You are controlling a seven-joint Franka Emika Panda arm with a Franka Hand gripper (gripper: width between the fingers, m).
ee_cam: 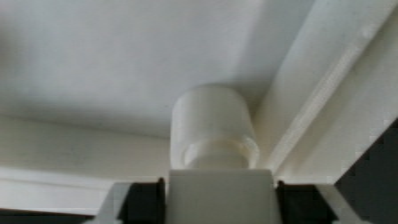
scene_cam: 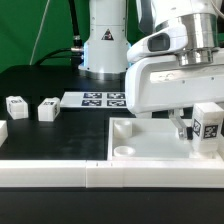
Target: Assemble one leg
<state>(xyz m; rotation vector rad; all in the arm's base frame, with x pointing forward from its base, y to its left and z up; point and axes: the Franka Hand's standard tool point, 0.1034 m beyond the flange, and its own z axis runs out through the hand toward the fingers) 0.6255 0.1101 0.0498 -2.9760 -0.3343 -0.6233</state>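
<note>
My gripper [scene_cam: 194,128] is shut on a leg [scene_cam: 207,125], a small white squarish post with a black-and-white tag on its face. It holds the leg upright over the corner of the large white tray-like piece [scene_cam: 150,152] on the exterior view's right. In the wrist view the leg [ee_cam: 217,125] sits between my dark fingers [ee_cam: 150,200], and its round end points down at the tray's inner corner [ee_cam: 302,90]. I cannot tell whether the end touches the tray. Two more legs [scene_cam: 16,104] [scene_cam: 47,110] lie on the black table on the exterior view's left.
The marker board [scene_cam: 105,99] lies behind the tray near the robot base [scene_cam: 103,45]. Long white bars [scene_cam: 90,176] run along the front edge. A round socket [scene_cam: 123,150] shows in the tray's near corner. Another white part [scene_cam: 2,130] sits at the left edge.
</note>
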